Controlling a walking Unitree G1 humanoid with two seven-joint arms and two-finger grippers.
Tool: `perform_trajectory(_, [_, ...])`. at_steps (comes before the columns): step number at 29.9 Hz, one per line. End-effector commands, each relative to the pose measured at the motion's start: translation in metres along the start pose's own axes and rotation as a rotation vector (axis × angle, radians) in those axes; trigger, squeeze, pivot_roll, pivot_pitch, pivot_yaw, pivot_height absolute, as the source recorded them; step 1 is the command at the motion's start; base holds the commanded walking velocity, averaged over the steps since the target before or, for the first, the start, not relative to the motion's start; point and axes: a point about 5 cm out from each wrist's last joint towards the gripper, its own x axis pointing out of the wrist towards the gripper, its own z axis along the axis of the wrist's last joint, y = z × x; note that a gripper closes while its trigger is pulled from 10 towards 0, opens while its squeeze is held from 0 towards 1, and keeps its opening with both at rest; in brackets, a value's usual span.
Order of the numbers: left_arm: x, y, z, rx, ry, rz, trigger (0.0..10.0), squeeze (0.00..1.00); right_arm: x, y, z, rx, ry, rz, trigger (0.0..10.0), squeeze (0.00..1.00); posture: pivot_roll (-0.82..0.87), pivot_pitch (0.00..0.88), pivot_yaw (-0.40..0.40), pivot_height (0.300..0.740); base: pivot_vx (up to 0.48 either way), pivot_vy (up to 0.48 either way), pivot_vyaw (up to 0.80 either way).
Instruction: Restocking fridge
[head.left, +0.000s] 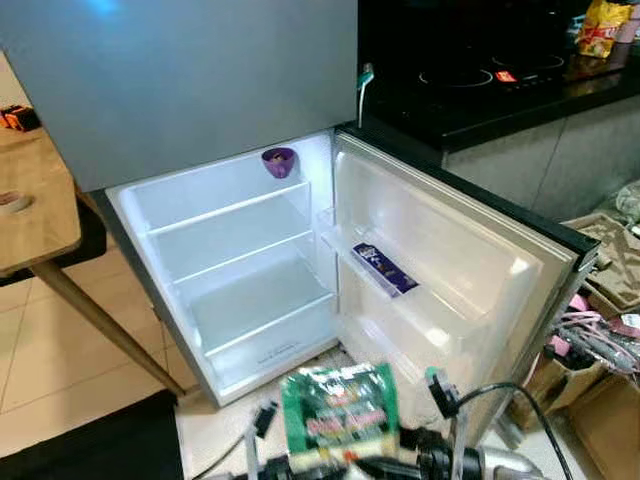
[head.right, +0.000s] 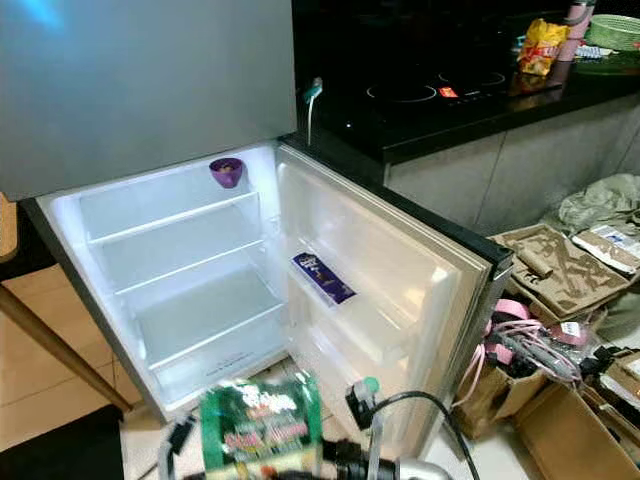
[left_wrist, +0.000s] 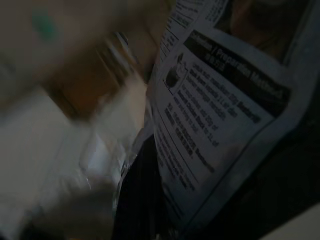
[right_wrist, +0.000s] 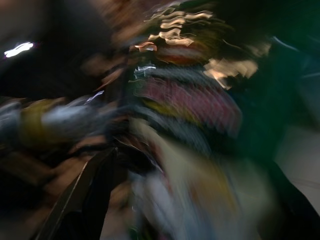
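The fridge (head.left: 240, 270) stands open, its lit interior showing bare glass shelves. A small purple cup (head.left: 279, 161) sits on the top shelf at the back right corner of the fridge. The fridge door (head.left: 450, 270) is swung wide to the right, and a dark blue packet (head.left: 384, 269) lies in its upper door shelf.

Just in front of the fridge, below its bottom edge, a green packet (head.left: 338, 412) with red lettering is held upright, its printed front facing the camera. Both arms meet at it: the left gripper (head.left: 262, 440) is at the packet's left lower edge and the right gripper (head.left: 400, 450) at its lower right. The left wrist view shows the packet's printed back panel close against one black finger (left_wrist: 140, 195), yet whether that gripper is pinching the packet or merely beside it cannot be told. The right wrist view is heavily blurred, so the same goes for the right gripper.

Left of the fridge stands a wooden surface (head.left: 35, 200). Right of the fridge a black counter (head.left: 500, 90) carries a hob and a yellow bag (head.left: 605, 27). Cardboard boxes (head.right: 560, 270) and pink cables (head.right: 520, 330) lie on the floor to the right of the fridge door.
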Motion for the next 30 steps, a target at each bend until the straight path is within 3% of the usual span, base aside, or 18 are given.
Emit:
perform_trajectory(1, [-0.011, -0.002, 0.031, 0.074, -0.123, -0.003, 10.0, 0.0, -0.006, -0.006, 0.004, 0.006, -0.046, -0.069, 10.0, 0.0, -0.1, 0.038, 0.025, 0.74, 0.0, 0.0, 0.0])
perform_trajectory(5, [-0.02, -0.017, 0.068, 0.163, -0.219, -0.088, 10.0, 0.0, -0.006, -0.007, 0.024, -0.049, -0.119, -0.072, 10.0, 0.0, -0.1, 0.049, 0.027, 0.74, 0.0, 0.0, 0.0])
perform_trajectory(8, [-0.02, -0.023, 0.075, 0.184, -0.219, -0.125, 10.0, 0.0, -0.003, -0.007, 0.031, -0.074, -0.137, -0.07, 10.0, 0.0, -0.09, 0.056, 0.029, 0.74, 0.0, 0.0, 0.0])
perform_trajectory(9, [-0.014, -0.031, 0.073, 0.193, -0.173, -0.18, 10.0, 0.0, 0.004, -0.006, 0.044, -0.129, -0.167, -0.066, 10.0, 0.0, -0.09, 0.059, 0.031, 0.74, 0.0, 0.0, 0.0])
perform_trajectory(11, [-0.012, -0.033, 0.072, 0.195, -0.159, -0.195, 10.0, 0.0, 0.007, -0.006, 0.047, -0.144, -0.176, -0.066, 10.0, 0.0, -0.09, 0.059, 0.031, 0.74, 0.0, 0.0, 0.0])
perform_trajectory(14, [-0.003, -0.034, 0.057, 0.166, -0.082, -0.23, 10.0, 0.0, 0.015, -0.008, 0.07, -0.223, -0.25, -0.106, 10.0, 0.0, -0.09, 0.059, 0.03, 0.74, 0.0, 0.0, 0.0])
perform_trajectory(19, [0.003, -0.036, 0.037, 0.114, 0.007, -0.253, 10.0, 0.0, 0.013, -0.007, 0.103, -0.276, -0.358, -0.117, 10.0, 0.0, -0.09, 0.056, 0.026, 0.74, 0.0, 0.0, 0.0])
perform_trajectory(24, [0.004, -0.039, 0.031, 0.097, 0.031, -0.264, 10.0, 0.0, 0.011, 0.004, 0.105, -0.283, -0.328, 0.002, 10.0, 0.0, -0.09, 0.056, 0.026, 0.74, 0.0, 0.0, 0.0])
perform_trajectory(27, [0.007, -0.042, 0.029, 0.093, 0.05, -0.279, 10.0, 0.0, 0.012, 0.02, 0.094, -0.281, -0.23, 0.161, 10.0, 0.0, -0.09, 0.056, 0.025, 0.74, 0.0, 0.0, 0.0])
perform_trajectory(30, [0.009, -0.044, 0.029, 0.093, 0.059, -0.294, 10.0, 0.0, 0.013, 0.026, 0.087, -0.272, -0.17, 0.215, 10.0, 0.0, -0.09, 0.062, 0.026, 0.74, 0.0, 0.0, 0.0])
